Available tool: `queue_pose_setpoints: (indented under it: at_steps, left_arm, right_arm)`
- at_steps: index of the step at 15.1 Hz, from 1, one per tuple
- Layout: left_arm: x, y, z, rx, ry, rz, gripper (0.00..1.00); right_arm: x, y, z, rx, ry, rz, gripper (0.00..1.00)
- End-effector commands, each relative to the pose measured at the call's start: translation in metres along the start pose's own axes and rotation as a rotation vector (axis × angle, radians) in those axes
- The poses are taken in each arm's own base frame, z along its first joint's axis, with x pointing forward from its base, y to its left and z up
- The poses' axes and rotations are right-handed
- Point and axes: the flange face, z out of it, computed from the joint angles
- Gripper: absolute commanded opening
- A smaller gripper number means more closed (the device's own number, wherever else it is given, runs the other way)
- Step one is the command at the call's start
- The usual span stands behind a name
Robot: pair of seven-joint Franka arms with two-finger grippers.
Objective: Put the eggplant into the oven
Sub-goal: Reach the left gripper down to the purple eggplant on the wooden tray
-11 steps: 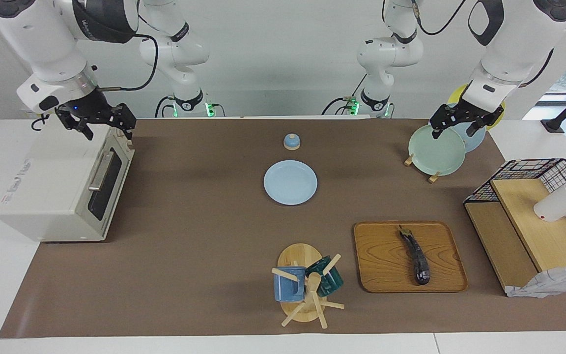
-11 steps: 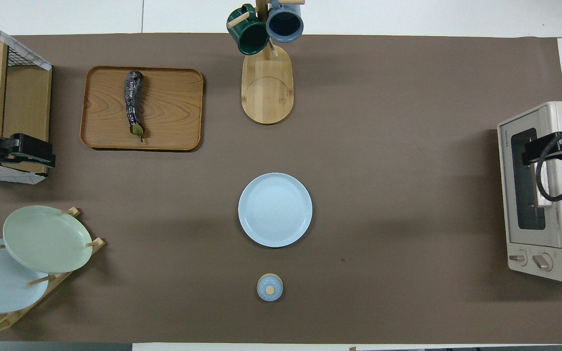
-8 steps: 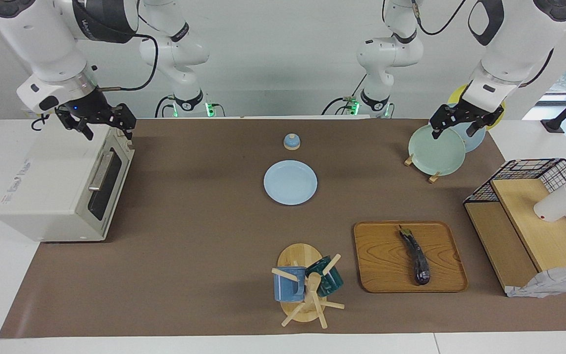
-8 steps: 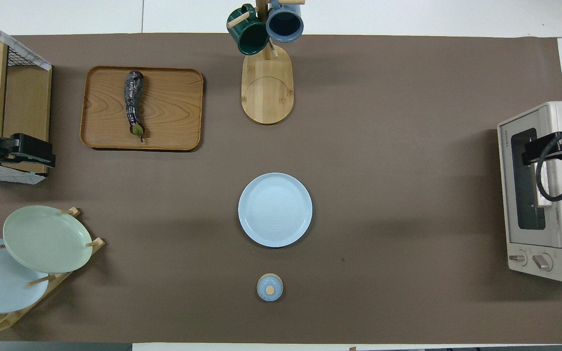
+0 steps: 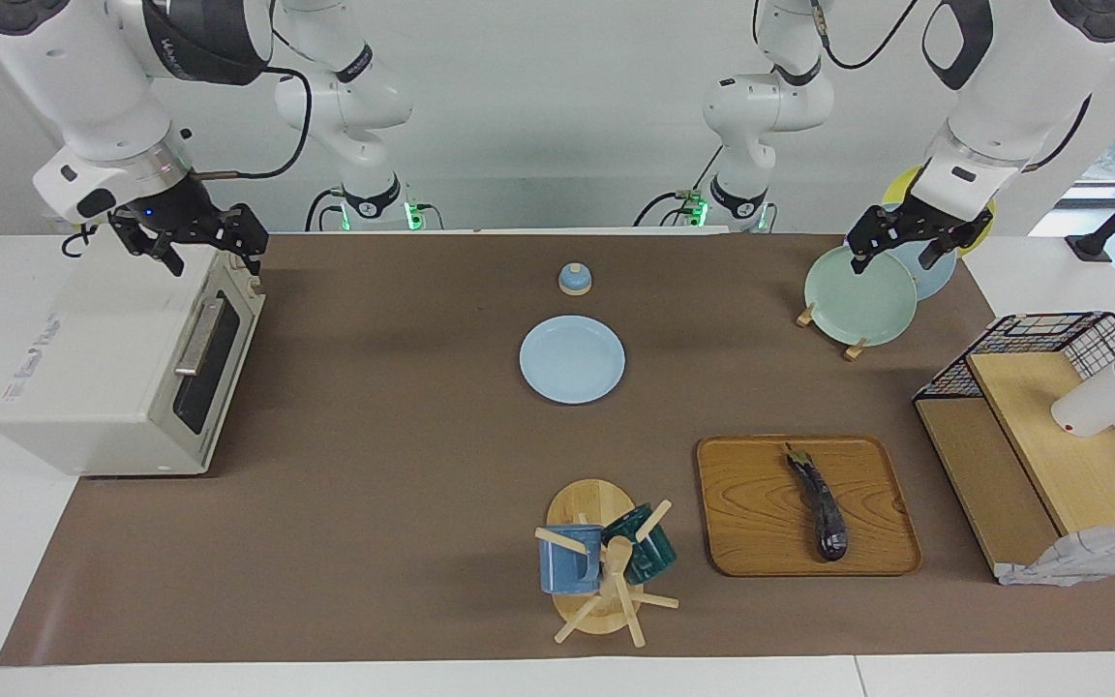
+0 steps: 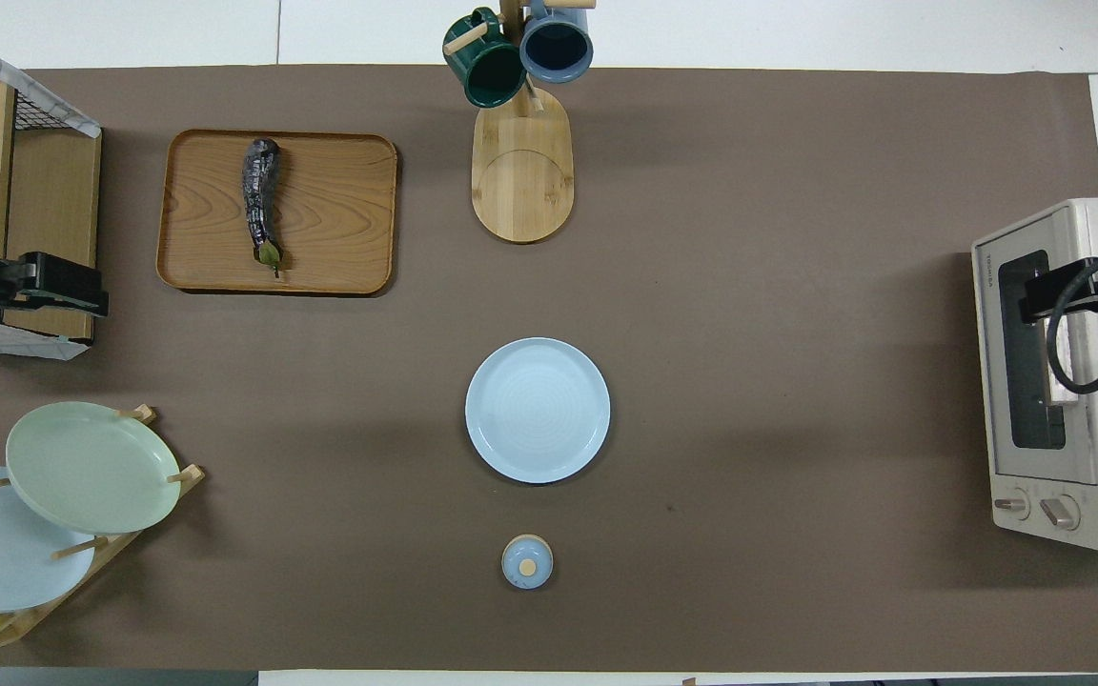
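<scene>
The eggplant point(image 5: 821, 508) lies untouched on the wooden tray point(image 5: 751, 542), toward the left arm's end of the bench point(image 5: 403, 484), stem end pointing to the robots. The oven point(image 5: 122, 373) stands at the right arm's end, door closed.

The right gripper point(image 5: 197, 242) hangs over the oven's top edge above the door, jaws spread and empty. The left gripper point(image 5: 904, 242) hangs near the plate rack point(image 5: 853, 344), jaws parted and empty.

Step in hand, by my judgement: opening the door, since nothing can go in while it is shut. The right gripper should drop in front of the oven, close across the silver bar handle point(image 5: 194, 339) at mid-length, and draw it along the door's hinge arc, not straight out, lest the light casing slide on the mat. The left gripper can meanwhile go for the eggplant, closing across its girth near the middle.

Materials: the eggplant is slender, slightly curved, glossy and dark purple, likely slippery and soft. The tray is grained wood with a raised lip and rounded corners. The oven is boxy off-white metal with a dark glass window. The brown mat is matte and flat.
</scene>
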Motion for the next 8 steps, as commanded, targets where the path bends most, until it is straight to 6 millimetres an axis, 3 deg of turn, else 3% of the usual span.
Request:
queue_pose_setpoints:
  at_steps: [1,3,4,6,8]
  left_arm:
    - [0.009,0.005,0.003,-0.015,0.065,-0.009,1.0]
    - [0.016,0.004,0.011,-0.017,0.07,-0.011,1.0]
    - [0.024,0.004,0.018,-0.019,0.071,-0.01,1.0]
    - [0.042,0.005,0.035,-0.024,0.06,-0.008,1.0]
    - [0.07,0.004,0.071,-0.063,0.012,-0.022,1.0]
  right_arm:
    - [-0.006,-0.001,0.004,0.034,-0.013,0.002,1.0]
    - [-0.006,-0.003,0.007,0.034,-0.016,-0.005,0.23]
    - [-0.007,-0.003,0.01,0.035,-0.022,-0.006,0.0]
    - [-0.01,-0.002,0.018,0.036,-0.007,0.007,0.0]
    - [-0.011,0.005,0.022,0.034,0.011,0.019,0.0]
